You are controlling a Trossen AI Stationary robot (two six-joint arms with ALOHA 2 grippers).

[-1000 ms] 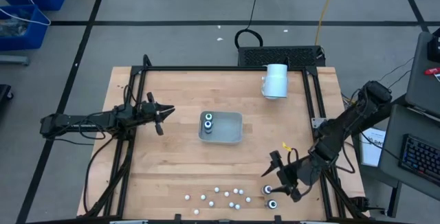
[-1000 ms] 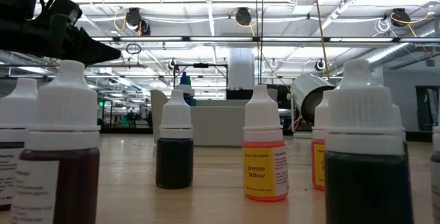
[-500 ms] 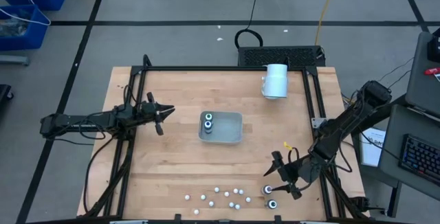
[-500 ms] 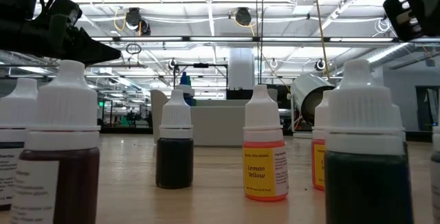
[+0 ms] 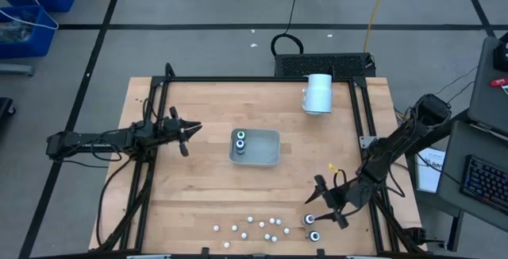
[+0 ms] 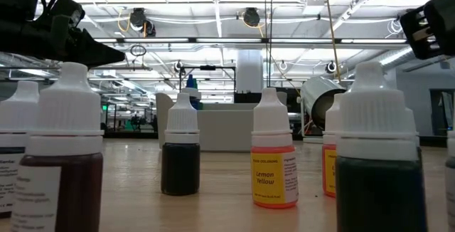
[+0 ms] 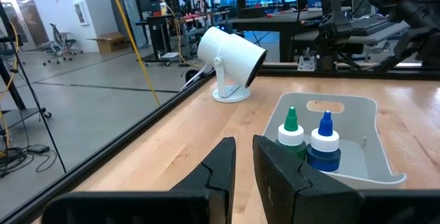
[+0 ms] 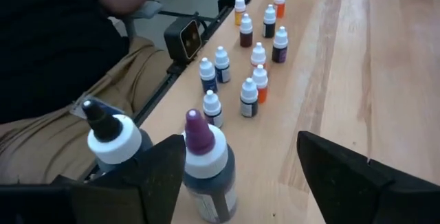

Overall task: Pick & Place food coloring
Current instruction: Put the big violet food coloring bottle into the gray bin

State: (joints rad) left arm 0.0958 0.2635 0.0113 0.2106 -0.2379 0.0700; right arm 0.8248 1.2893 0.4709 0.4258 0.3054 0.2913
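My right gripper hangs with its fingers spread wide and empty over the near right of the table, set to straddle a bottle. Nearest to them, 2 larger food coloring bottles stand on the wood: a purple-tipped bottle beside my one finger, not yet centred in the gap, and a black-tipped bottle just outside it. Past them, about 10 small dropper bottles stand loosely clustered along the near edge, upright, waiting their turn. A seated person's clothing fills the room side of the table edge there.

Farther in, at mid-table, the grey tray already holds 2 bottles, a green-tipped one and a blue-tipped one, upright and side by side. My left gripper waits well to the tray's left, fingers nearly together, holding nothing. Farthest off, a white cylinder stands at the far edge.
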